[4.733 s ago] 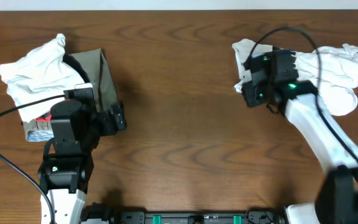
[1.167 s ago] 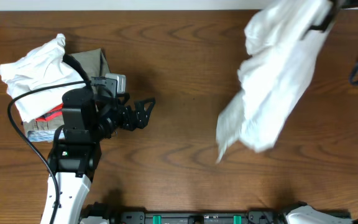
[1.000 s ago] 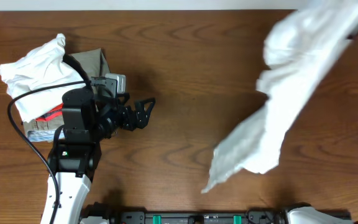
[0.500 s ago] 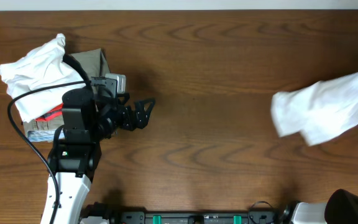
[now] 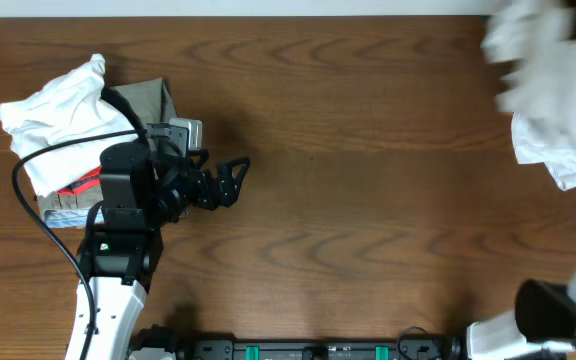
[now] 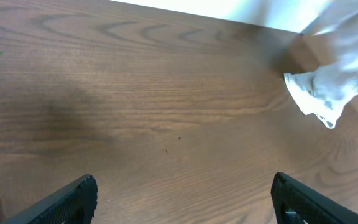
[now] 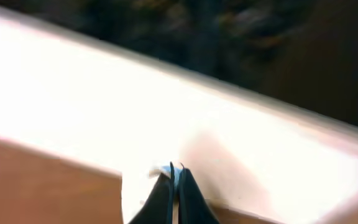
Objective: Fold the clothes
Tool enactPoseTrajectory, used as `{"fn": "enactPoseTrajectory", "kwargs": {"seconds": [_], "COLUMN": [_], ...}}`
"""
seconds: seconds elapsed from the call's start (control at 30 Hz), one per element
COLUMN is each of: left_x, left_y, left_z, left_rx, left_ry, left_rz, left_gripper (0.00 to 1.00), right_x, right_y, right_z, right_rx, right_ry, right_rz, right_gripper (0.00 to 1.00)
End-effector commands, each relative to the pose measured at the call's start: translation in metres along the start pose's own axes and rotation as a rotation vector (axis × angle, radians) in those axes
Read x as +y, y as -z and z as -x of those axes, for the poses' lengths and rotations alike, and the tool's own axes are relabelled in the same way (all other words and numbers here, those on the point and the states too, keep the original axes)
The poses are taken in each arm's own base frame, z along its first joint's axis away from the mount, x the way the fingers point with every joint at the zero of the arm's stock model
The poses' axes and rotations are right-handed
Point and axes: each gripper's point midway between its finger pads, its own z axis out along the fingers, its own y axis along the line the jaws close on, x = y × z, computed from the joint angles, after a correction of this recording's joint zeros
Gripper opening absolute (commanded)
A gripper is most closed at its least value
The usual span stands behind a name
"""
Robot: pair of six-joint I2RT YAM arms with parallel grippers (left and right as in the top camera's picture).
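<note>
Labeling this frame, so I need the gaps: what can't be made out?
- Overhead: trousers blurred and cut by the right edge; legs indistinguishable.
- Overhead: red item mostly covered by white cloth.
- Right wrist: right claw blurred, grip spot unclear; not discernible overhead.

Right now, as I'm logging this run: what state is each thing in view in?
white trousers: bunched, lifted at the far right, motion-blurred.
right gripper: shut on the white trousers.
left gripper: open, holding nothing, above the table.
white garment: crumpled, heaped at the left.
khaki garment: rumpled, next to the white garment.
</note>
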Motion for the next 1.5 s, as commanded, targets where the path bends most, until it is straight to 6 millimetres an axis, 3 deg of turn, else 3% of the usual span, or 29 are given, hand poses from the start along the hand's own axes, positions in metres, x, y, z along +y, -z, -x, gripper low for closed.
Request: {"fn": "enactPoseTrajectory", "kwargs": {"seconds": [0.0,0.17,0.27,0.3,0.37,0.47,0.5,0.67,0.77,1.03,1.17,1.3,1.47], "left_x": [-0.005,-0.004,-0.004,-0.004,-0.003,-0.003,-0.002,0.002,0.008,0.003,-0.008,-0.013,0.004], "left_y": [0.001,0.001,0.001,0.0,0.0,-0.001,-0.001,-0.007,-0.015,-0.066,-0.104,-0.143,-0.185], "left_z": [0.009,0.009,0.008,0.008,0.008,0.007,0.007,0.003,-0.003,-0.038,-0.059,-0.074,-0.093], "left_rx": [-0.017,-0.015,-0.014,-0.012,-0.01,-0.008,-0.007,0.014,0.045,0.191,0.248,0.258,0.23], "left_ry": [-0.013,-0.012,-0.011,-0.01,-0.009,-0.008,-0.007,0.006,0.024,0.057,0.108,0.158,0.363], "left_rz": [-0.007,-0.007,-0.007,-0.006,-0.006,-0.005,-0.002,0.002,0.008,-0.045,-0.09,-0.12,-0.025], "left_gripper": [0.9,0.9,0.9,0.9,0.9,0.9,0.9,0.9,0.91,0.91,0.91,0.91,0.84], "right_x": [0.089,0.199,0.243,0.253,0.258,0.243,0.234,0.185,0.156,0.091,0.074,0.071,0.072], "right_y": [-0.03,-0.068,-0.084,-0.087,-0.092,-0.096,-0.096,-0.086,-0.078,-0.062,-0.053,-0.045,-0.043], "right_z": [-0.008,-0.049,-0.074,-0.079,-0.085,-0.082,-0.081,-0.087,-0.101,-0.145,-0.159,-0.17,-0.172], "right_rx": [0.036,0.179,0.254,0.27,0.288,0.292,0.295,0.349,0.411,0.58,0.635,0.684,0.697], "right_ry": [0.03,0.069,0.076,0.087,0.109,0.11,0.101,0.068,0.028,-0.137,-0.171,-0.181,-0.181], "right_rz": [0.247,0.461,0.512,0.518,0.485,0.381,0.343,0.222,0.175,0.052,0.025,0.022,0.025], "right_gripper": [0.01,0.01,0.04,0.09,0.35,0.66,0.69,0.7,0.72,0.73,0.73,0.73,0.72]}}
